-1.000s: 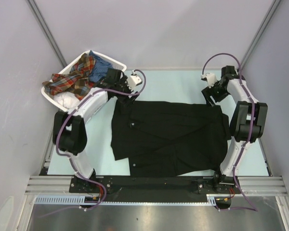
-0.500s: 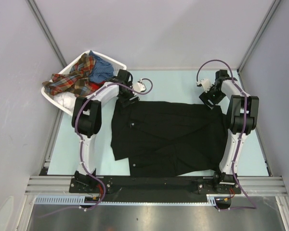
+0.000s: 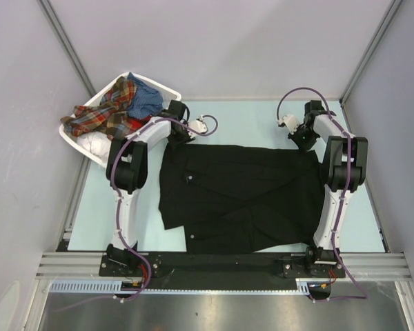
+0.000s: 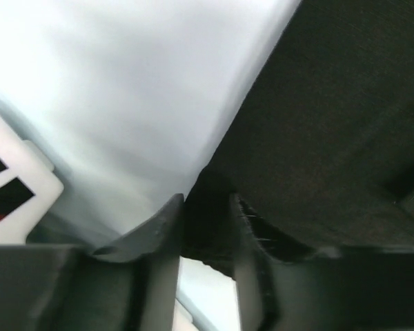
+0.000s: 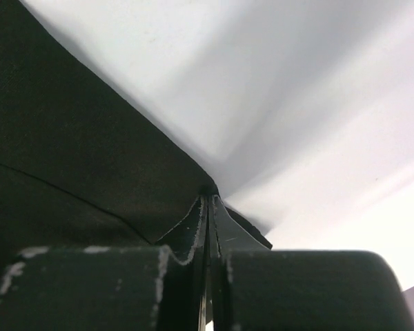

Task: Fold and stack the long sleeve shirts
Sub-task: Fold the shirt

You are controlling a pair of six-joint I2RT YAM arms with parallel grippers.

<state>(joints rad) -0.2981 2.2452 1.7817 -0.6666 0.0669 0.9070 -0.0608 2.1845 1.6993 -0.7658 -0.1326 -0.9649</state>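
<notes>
Both hands, wide a second ago, are closing on the black long sleeve shirt (image 3: 241, 189) spread on the desk (image 3: 248, 117): left hand (image 4: 207, 210) narrowing around its far-left corner, right hand (image 5: 208, 207) pinching the far-right edge so thinly that lifting is risking slippage.

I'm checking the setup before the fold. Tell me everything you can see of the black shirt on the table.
The black shirt is plain, matte, soft cloth, spread nearly flat across the pale table with creases and overlapped folds. The left pincer has its far left corner between its fingers; the right pincer is shut on the far right corner.
</notes>
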